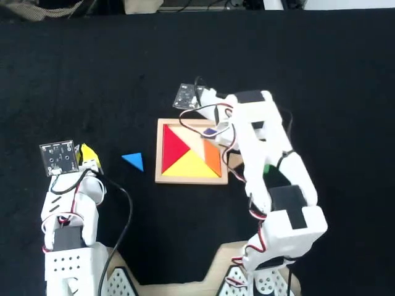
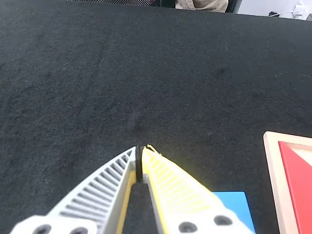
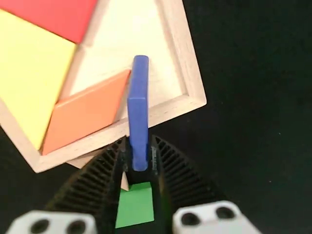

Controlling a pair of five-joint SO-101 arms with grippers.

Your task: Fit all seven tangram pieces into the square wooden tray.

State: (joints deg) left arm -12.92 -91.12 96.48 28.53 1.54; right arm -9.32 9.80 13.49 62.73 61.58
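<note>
Tray: right side under arm. Right arm covers most of green piece beside tray, right gripper holds blue piece. Blue triangle left of tray, wholly in view.

Both built alike: left arm and right arm in blocky white printed shells, with black motor housings set at the joints. Strung with thin red, white and black wires looping from joint to joint, plus a thicker black cable off the left arm. Fitted at each wrist with a small square grey camera board, dotted with studs. Mounted on white bases perforated in rows. Left gripper made of a white finger and a yellow finger, both ribbed wedges. Right gripper with ribbed black fingers, backed by a white mount with round screw holes.
</note>
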